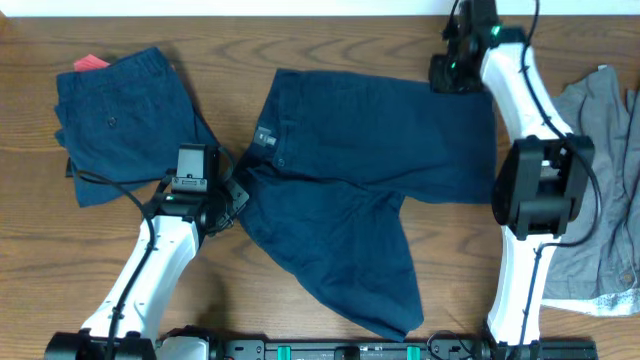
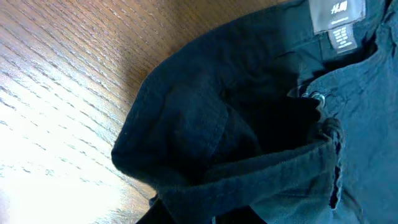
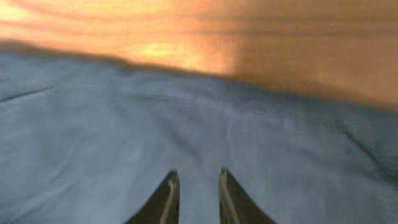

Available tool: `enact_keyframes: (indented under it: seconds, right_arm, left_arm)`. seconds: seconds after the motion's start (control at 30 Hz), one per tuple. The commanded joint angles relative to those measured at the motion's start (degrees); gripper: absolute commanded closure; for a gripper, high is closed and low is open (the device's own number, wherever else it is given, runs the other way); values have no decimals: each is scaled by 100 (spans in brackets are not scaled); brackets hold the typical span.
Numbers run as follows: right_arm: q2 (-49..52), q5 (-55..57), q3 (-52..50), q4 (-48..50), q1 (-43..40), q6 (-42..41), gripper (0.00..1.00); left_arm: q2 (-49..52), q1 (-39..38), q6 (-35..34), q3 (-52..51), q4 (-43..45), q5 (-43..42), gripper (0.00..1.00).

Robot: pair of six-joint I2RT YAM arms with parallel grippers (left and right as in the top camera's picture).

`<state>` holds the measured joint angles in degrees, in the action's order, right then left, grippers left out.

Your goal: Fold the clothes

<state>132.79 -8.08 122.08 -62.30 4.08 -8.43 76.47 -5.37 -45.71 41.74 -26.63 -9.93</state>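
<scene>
Bunched navy shorts (image 2: pixel 249 124) fill the left wrist view, the waistband rolled over on itself, a grey label (image 2: pixel 336 15) sewn inside it and a metal button just below. From overhead they lie spread at the middle of the table (image 1: pixel 60 230), their long axis running left to right. The waistband points left. One leg lies straight out to the right along the far side, and the other slants toward the near edge.

The left gripper (image 1: pixel 232 197) sits at the waistband's near corner, touching the cloth. Its fingers do not show clearly in any view, so I cannot tell whether it grips.

The right gripper (image 3: pixel 199 174) is over the far right corner of the upper leg. Its fingers (image 3: pixel 166 199) stand a narrow gap apart, with flat cloth showing between them in a blurred view.

A folded pair (image 1: pixel 120 115), also navy, lies at the far left with a red tag (image 1: pixel 90 62) at its far corner. A grey garment (image 1: pixel 605 170) lies rumpled at the right edge. The table is brown wood grain, with a pale strip along its far edge.
</scene>
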Motion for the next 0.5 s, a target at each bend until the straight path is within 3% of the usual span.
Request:
enact_keyframes:
  seconds: [0.0, 0.1, 0.2, 0.47]
  right_arm:
    - [-444, -103, 310, -942, 96, 79, 80]
    - [-474, -125, 267, -1963, 247, 79, 80]
    - [-474, -170, -59, -2393, 455, 79, 80]
    - [-474, -442, -1403, -2398, 1196, 76, 82]
  left_arm:
    - [26, -17, 376, 11, 15, 13, 83]
    - [26, -17, 417, 11, 7, 13, 77]
    - [26, -17, 417, 11, -2, 13, 76]
    - [26, -20, 417, 11, -210, 9, 76]
